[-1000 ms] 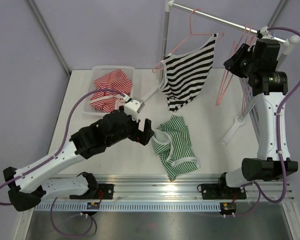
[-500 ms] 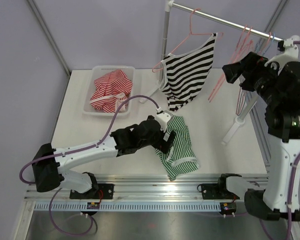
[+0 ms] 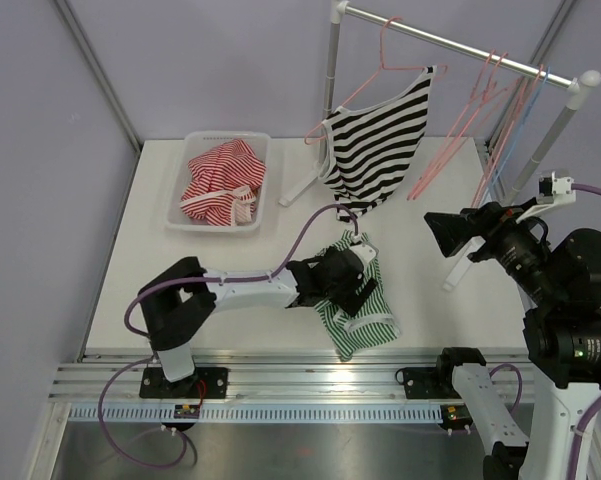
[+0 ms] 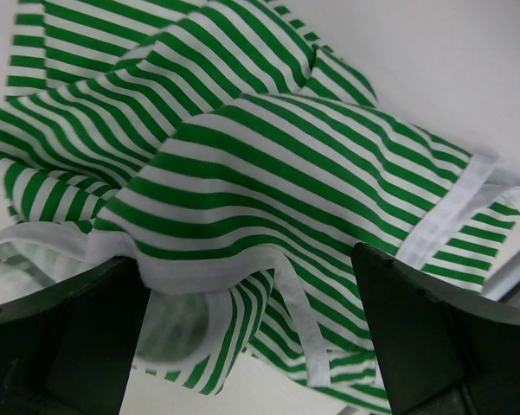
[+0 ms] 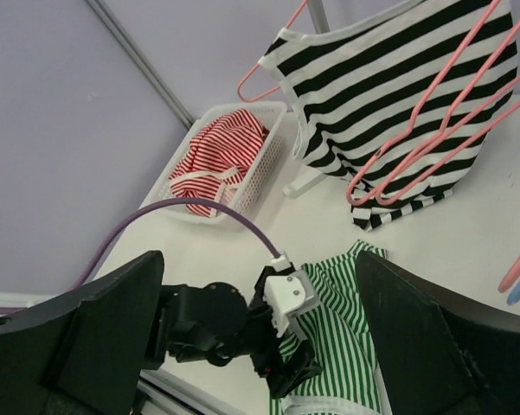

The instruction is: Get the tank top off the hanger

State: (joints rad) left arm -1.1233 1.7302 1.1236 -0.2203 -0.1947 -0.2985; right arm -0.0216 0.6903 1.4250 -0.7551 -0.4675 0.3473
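Left gripper [image 4: 251,298] over crumpled green-striped top [image 4: 268,173]

White links [image 3: 248,293]; black joints [image 3: 320,280] and left pincer [image 4: 251,328]; purple cables [image 3: 302,232]; green status light [image 3: 580,351].

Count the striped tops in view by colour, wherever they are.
Black-and-white top, hung from the rail: 1
Green-and-white top, on the table: 1
Red-and-white top, heaped in the basket: 1, possibly more in the heap
Total: 3, at least
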